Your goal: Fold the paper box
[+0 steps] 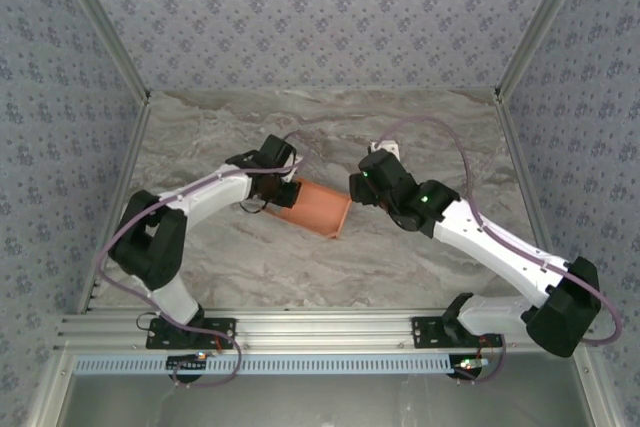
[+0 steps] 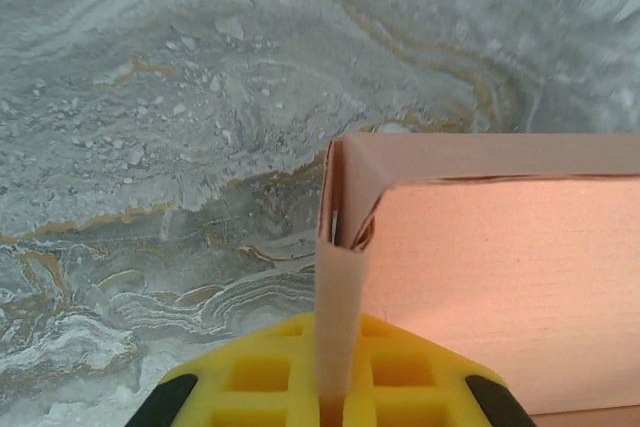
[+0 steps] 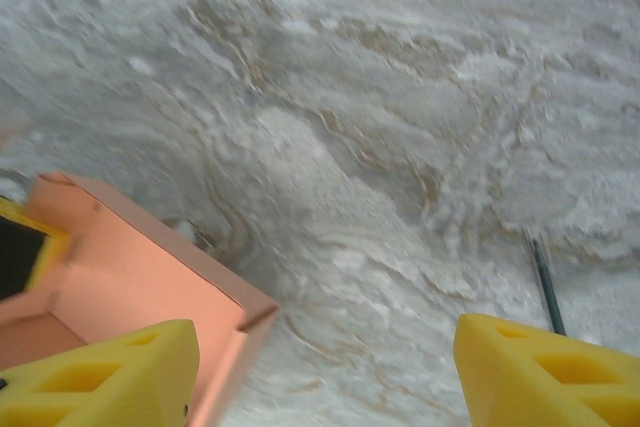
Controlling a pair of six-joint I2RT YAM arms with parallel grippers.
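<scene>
The paper box, a salmon-orange open tray with raised walls, lies on the marble table between the two arms. My left gripper is at its left end, shut on an upright side wall; in the left wrist view the thin card strip runs straight down into the left gripper, with the box floor to the right. My right gripper is at the box's right end and stands open. Its left finger sits over the box's corner, and bare table fills the rest of the gap.
The marble tabletop is bounded by patterned walls at the back and sides. An aluminium rail runs along the near edge by the arm bases. A thin dark cable lies on the table near my right finger.
</scene>
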